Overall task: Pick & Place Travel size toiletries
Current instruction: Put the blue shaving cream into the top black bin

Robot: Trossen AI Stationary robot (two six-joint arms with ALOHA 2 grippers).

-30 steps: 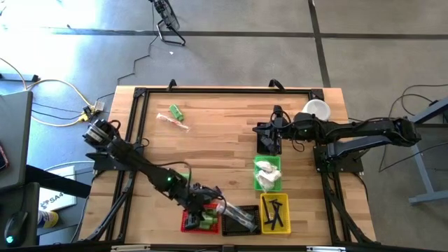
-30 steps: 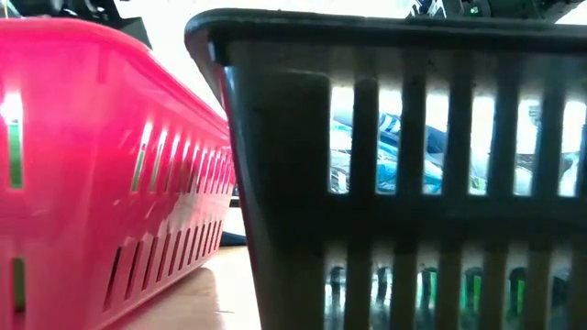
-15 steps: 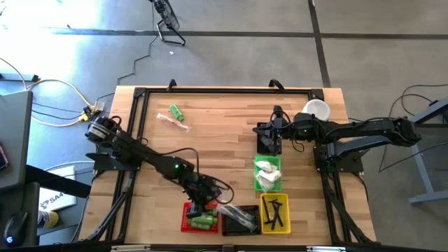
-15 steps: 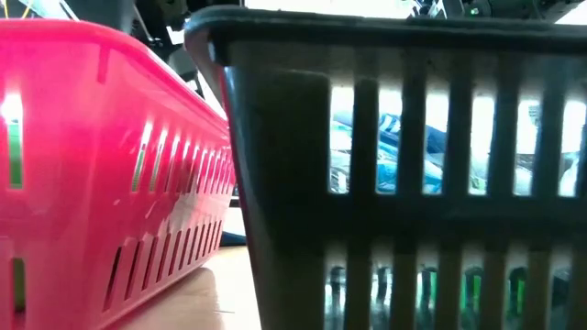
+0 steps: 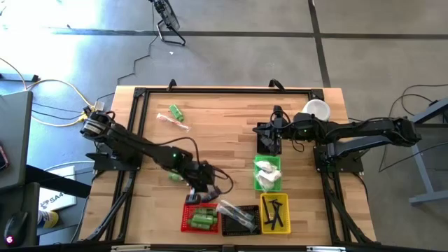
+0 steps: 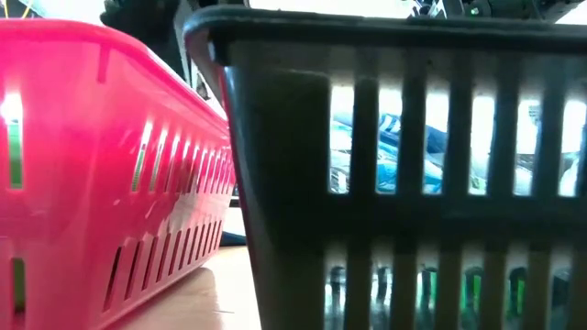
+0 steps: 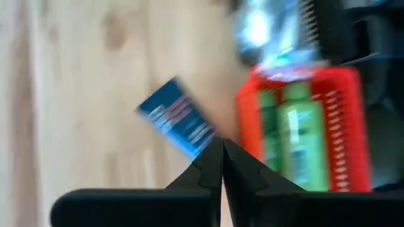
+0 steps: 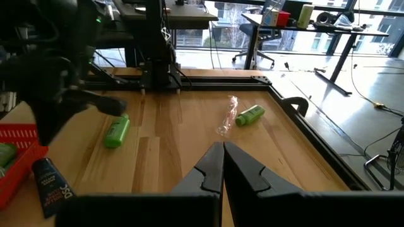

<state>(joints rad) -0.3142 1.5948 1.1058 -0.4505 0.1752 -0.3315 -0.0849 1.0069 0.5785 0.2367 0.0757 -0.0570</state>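
Observation:
My left gripper (image 5: 207, 190) (image 7: 222, 144) is shut and empty. It hangs above the wood just on the far side of the red basket (image 5: 199, 218), which holds green bottles (image 7: 293, 135). A dark navy tube (image 7: 180, 126) (image 8: 47, 180) lies flat on the table beside that basket, below the fingertips. A loose green bottle (image 5: 175, 176) (image 8: 117, 131) lies near the left arm. Another green bottle (image 5: 176, 112) and a clear-wrapped item (image 5: 171, 122) lie at the far left. My right gripper (image 5: 269, 133) (image 8: 222, 148) waits shut over a black basket (image 5: 268, 142).
Near the front edge stand a black basket (image 5: 238, 218) with clear-wrapped items and a yellow basket (image 5: 274, 213) with black razors. Behind the yellow one is a green basket (image 5: 267, 173) with white packets. A white cup (image 5: 316, 110) sits far right. Bare wood fills the middle.
My left gripper has drawn back from over the red basket toward the table's far edge and has rolled at the wrist. The green bottles in the red basket now show uncovered. The right arm has kept still.

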